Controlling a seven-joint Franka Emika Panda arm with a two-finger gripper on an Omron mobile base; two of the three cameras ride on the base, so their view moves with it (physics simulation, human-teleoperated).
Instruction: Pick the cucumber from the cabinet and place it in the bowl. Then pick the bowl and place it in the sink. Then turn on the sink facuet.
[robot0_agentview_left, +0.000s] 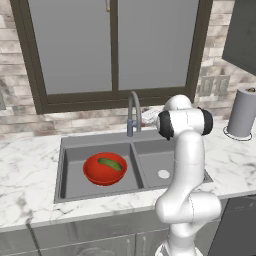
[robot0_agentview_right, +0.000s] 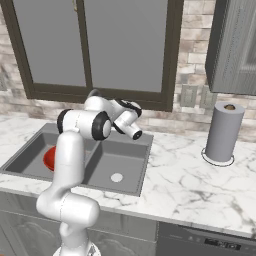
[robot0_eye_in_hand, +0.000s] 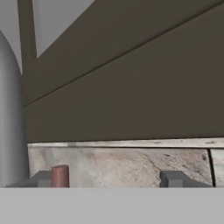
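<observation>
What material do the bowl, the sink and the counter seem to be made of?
The bowl looks like glossy red plastic or glazed ceramic: it shows smooth highlights, so either fits. The sink looks like matte grey metal, an even dull grey without grain. The counter looks like polished white marble or an imitation of it, judging by its grey veins.

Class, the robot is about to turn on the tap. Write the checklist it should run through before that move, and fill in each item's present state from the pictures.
1. Cucumber in the bowl: ok.
2. Bowl in the sink's left basin: ok.
3. Gripper empty, fingers apart: ok.
4. Gripper near the sink faucet, whose grey pipe stands beside it in the hand view: ok.
5. Fingers lined up on the lever: cannot tell.
6. Water already running: none visible, ok.
</observation>
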